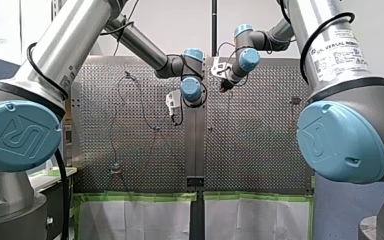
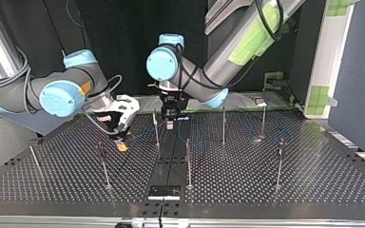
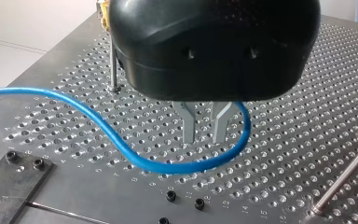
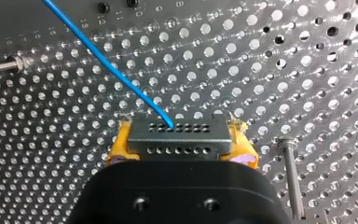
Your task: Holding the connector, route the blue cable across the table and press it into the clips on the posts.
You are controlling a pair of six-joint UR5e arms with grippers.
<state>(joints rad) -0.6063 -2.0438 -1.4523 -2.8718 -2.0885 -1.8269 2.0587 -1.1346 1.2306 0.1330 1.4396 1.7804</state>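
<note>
In the right wrist view my right gripper (image 4: 179, 145) is shut on a grey metal connector (image 4: 186, 128), its yellow pads (image 4: 121, 144) on either side. The blue cable (image 4: 107, 65) leaves the connector and runs away low over the perforated table. In the top view this gripper (image 2: 121, 145) is low over the table beside a post (image 2: 103, 164). My left gripper (image 3: 203, 137) has black housing and metal fingers (image 3: 186, 126) a narrow gap apart, with nothing seen between them. The blue cable (image 3: 121, 149) loops round their tips. In the top view it (image 2: 170, 124) hangs by the table's middle strip.
Several thin metal posts stand on the perforated table (image 2: 247, 190), among them ones at the middle (image 2: 188, 161) and at the top view's right (image 2: 279, 161). A dark plate (image 2: 164, 191) lies at the near edge. One post (image 4: 291, 177) is close beside my right gripper.
</note>
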